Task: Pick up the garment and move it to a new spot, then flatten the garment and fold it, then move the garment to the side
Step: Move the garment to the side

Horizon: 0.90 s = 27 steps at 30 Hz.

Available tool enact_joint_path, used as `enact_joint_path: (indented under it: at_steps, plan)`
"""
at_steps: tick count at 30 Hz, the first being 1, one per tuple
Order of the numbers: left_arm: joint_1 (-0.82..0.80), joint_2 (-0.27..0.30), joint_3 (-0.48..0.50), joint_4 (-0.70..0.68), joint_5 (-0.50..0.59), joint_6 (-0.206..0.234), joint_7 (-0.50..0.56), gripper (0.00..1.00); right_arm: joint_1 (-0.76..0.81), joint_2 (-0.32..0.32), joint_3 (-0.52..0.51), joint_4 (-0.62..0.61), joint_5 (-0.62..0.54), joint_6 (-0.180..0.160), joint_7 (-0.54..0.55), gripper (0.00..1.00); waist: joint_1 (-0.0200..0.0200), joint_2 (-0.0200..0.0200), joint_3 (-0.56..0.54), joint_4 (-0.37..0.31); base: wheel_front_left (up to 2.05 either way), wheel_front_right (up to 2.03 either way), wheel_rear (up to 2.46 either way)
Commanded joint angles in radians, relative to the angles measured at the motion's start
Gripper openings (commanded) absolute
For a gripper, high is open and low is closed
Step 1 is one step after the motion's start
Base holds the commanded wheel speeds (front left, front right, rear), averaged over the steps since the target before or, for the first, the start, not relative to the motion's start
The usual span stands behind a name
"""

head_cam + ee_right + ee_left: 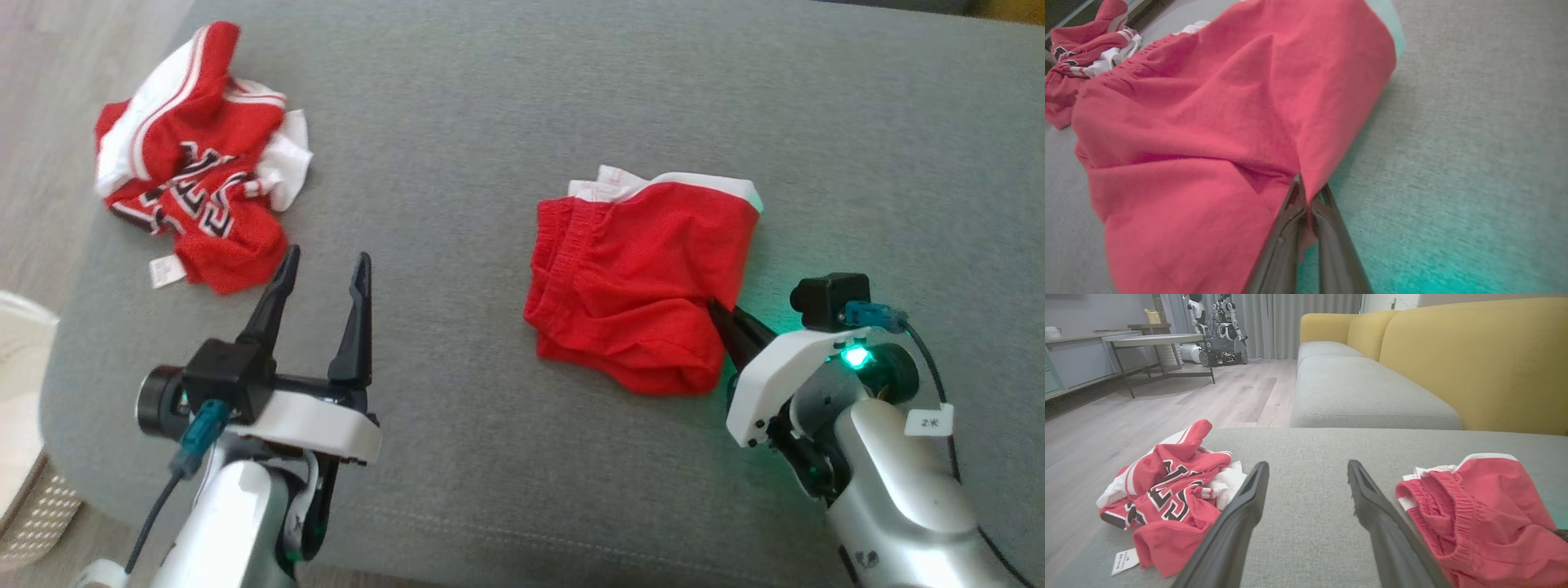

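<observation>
On woven cushion, rumpled shorts

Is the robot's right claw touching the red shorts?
Touching. The right wrist view shows the right gripper shut on the edge of the red shorts, with cloth pinched between its two fingers.

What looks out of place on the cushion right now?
The jersey lies crumpled in a heap near the left edge of the cushion, its white tag sticking out. The shorts are folded but rumpled, and the right tool is shut on their near right edge.
</observation>
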<state>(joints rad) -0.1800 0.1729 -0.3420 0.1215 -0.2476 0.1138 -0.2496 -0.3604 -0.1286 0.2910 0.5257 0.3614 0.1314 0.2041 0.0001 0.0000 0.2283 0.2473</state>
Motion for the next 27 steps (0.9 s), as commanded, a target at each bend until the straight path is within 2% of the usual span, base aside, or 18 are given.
enact_joint_path:
  at_steps: [1, 6, 7, 9, 10, 19, 27]
  plan:
    - [-0.049, 0.009, 0.045, -0.044, 0.013, -0.003, -0.012, 1.00, -0.031, -0.021, 0.028, -0.021, 0.000, -0.001, -0.013, 0.00, -0.0001, 0.0000, 0.005, -0.028, 0.00, 0.00, 0.00]
    - [-0.051, 0.010, 0.055, -0.059, 0.022, -0.010, -0.012, 1.00, -0.054, -0.083, 0.051, -0.041, -0.016, -0.001, -0.019, 0.00, -0.0001, 0.0000, 0.020, -0.078, 0.00, 0.00, 0.00]
    - [-0.053, 0.010, 0.058, -0.065, 0.028, -0.013, -0.012, 1.00, -0.065, -0.129, 0.064, -0.056, -0.024, -0.001, -0.012, 0.00, -0.0001, 0.0000, 0.029, -0.104, 0.00, 0.00, 0.00]
    - [-0.057, 0.011, 0.061, -0.070, 0.032, -0.017, -0.012, 1.00, -0.078, -0.181, 0.066, -0.075, -0.025, -0.001, -0.003, 0.00, -0.0001, 0.0000, 0.041, -0.133, 0.00, 0.00, 0.00]
    - [-0.057, 0.011, 0.061, -0.070, 0.032, -0.017, -0.012, 1.00, -0.078, -0.181, 0.066, -0.075, -0.025, -0.001, -0.003, 0.00, -0.0001, 0.0000, 0.041, -0.133, 0.00, 0.00, 0.00]
    - [-0.087, 0.031, 0.066, -0.091, 0.054, -0.032, -0.012, 1.00, -0.145, -0.416, 0.041, -0.159, 0.000, -0.001, 0.057, 0.00, -0.0001, 0.0000, 0.111, -0.248, 0.00, 0.00, 0.00]
    - [-0.132, 0.048, 0.055, -0.108, 0.070, -0.044, -0.010, 1.00, -0.243, -0.529, -0.009, -0.144, 0.042, -0.001, 0.065, 0.00, -0.0001, 0.0000, 0.187, -0.306, 0.00, 0.00, 0.00]
